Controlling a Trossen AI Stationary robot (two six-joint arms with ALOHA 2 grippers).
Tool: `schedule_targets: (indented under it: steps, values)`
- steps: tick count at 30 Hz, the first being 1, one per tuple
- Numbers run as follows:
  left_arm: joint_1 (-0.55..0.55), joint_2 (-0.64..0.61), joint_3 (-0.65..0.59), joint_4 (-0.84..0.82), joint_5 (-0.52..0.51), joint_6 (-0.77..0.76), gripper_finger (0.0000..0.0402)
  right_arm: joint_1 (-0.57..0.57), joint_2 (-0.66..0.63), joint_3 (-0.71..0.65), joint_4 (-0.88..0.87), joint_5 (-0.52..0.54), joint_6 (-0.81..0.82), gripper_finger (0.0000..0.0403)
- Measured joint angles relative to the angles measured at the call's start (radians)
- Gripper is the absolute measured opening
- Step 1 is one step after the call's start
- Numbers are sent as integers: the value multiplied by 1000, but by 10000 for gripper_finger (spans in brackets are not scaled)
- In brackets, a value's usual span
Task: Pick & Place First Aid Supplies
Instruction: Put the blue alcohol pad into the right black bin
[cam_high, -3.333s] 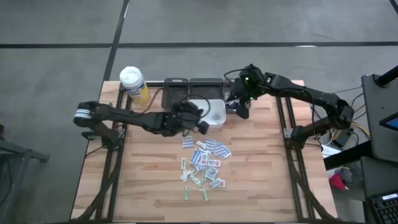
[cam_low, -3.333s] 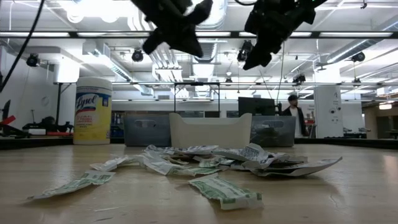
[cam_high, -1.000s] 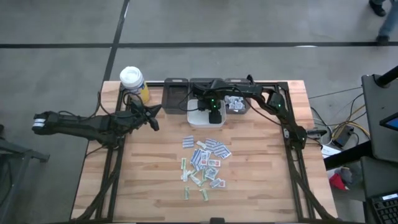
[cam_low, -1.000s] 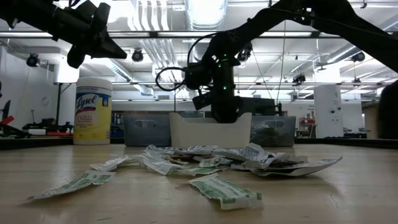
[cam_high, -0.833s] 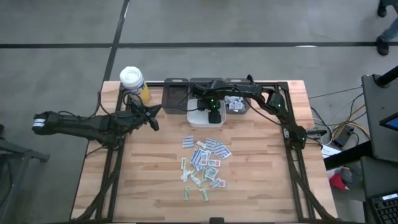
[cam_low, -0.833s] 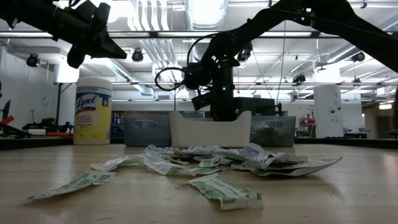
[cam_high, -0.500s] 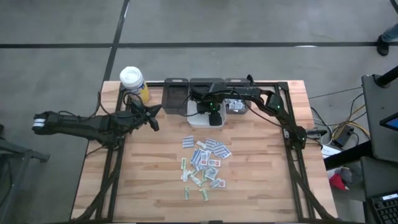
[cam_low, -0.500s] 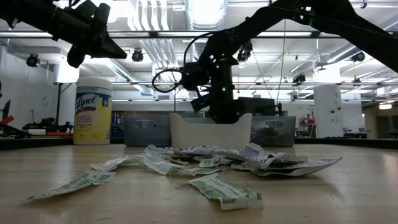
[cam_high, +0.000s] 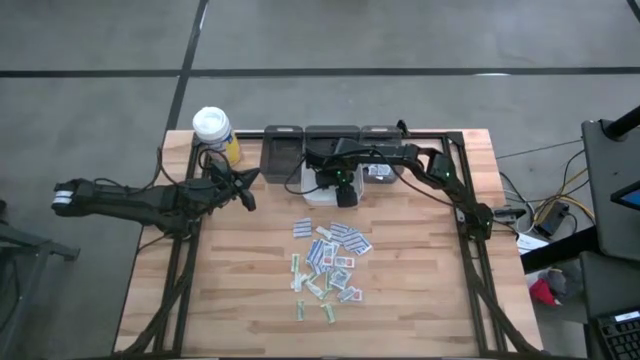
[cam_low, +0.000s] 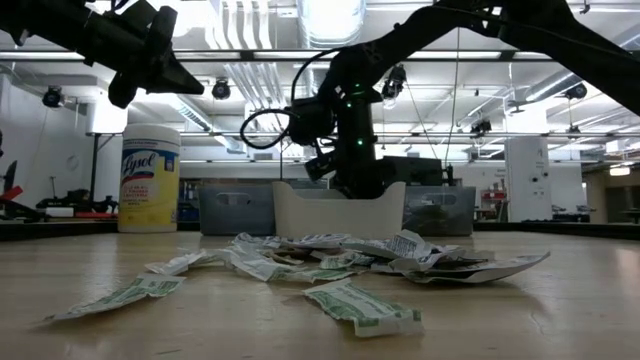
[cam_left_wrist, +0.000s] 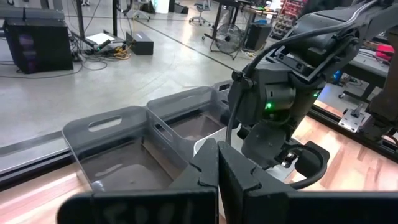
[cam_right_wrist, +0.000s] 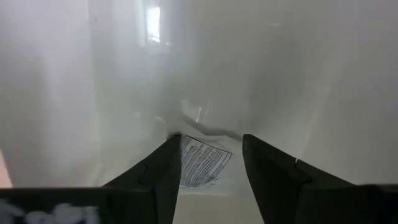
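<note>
there, the right gripper sits down inside the white bin, fingers spread, a printed packet lying flat between them, long axis slanting across the gap; left gripper pressed together.

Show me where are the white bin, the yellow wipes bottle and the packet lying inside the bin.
white bin (cam_low: 338, 212): low view, middle of its front wall.
yellow wipes bottle (cam_low: 149, 180): low view, its printed label.
packet (cam_right_wrist: 202, 163): right wrist view, its printed face, between the end effector's open fingers.
</note>
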Motion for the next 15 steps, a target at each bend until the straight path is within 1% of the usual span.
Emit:
schedule_targets:
  steps: [4,7,15]
  values:
    - [0,0,0,0,0,5,0,0,-2,-21,4,0,-7,155]
    - [0,0,0,0,0,9,0,0,-6,-42,16,3,-8,140]
    - [0,0,0,-1,0,14,0,0,-7,-48,33,3,-3,72]
